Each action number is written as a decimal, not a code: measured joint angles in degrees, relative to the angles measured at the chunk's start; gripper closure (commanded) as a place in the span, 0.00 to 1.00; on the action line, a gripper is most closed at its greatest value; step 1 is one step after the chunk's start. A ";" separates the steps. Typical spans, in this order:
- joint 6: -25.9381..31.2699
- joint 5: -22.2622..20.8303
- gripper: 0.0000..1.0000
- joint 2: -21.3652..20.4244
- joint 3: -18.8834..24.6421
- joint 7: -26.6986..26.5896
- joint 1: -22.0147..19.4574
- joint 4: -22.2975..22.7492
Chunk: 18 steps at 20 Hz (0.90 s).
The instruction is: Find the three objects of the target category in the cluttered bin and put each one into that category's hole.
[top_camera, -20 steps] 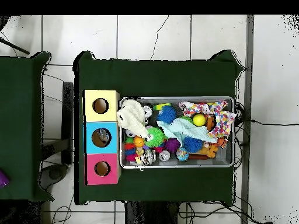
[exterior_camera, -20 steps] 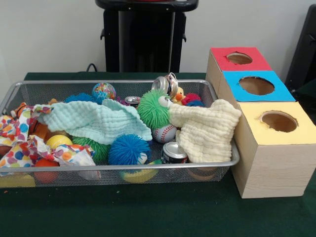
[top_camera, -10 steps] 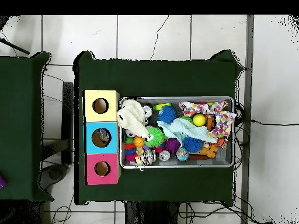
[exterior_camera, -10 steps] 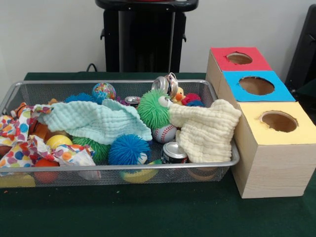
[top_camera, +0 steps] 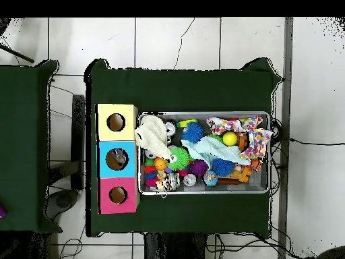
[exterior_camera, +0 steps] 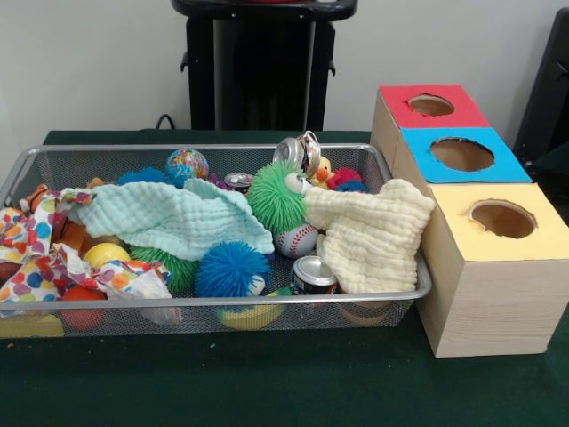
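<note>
Bin (exterior_camera: 213, 302): a wire-mesh basket was seen at the left, heaped with cloths, spiky balls and cans (a baseball (exterior_camera: 297, 240) among them).
Boxes (exterior_camera: 498, 267): red, blue and yellow holed tops were ranged just beside it.
Gripper: shown in neither view.
</note>
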 measured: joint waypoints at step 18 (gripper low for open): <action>4.22 -34.29 1.00 -2.48 30.05 -3.76 -1.20 -2.31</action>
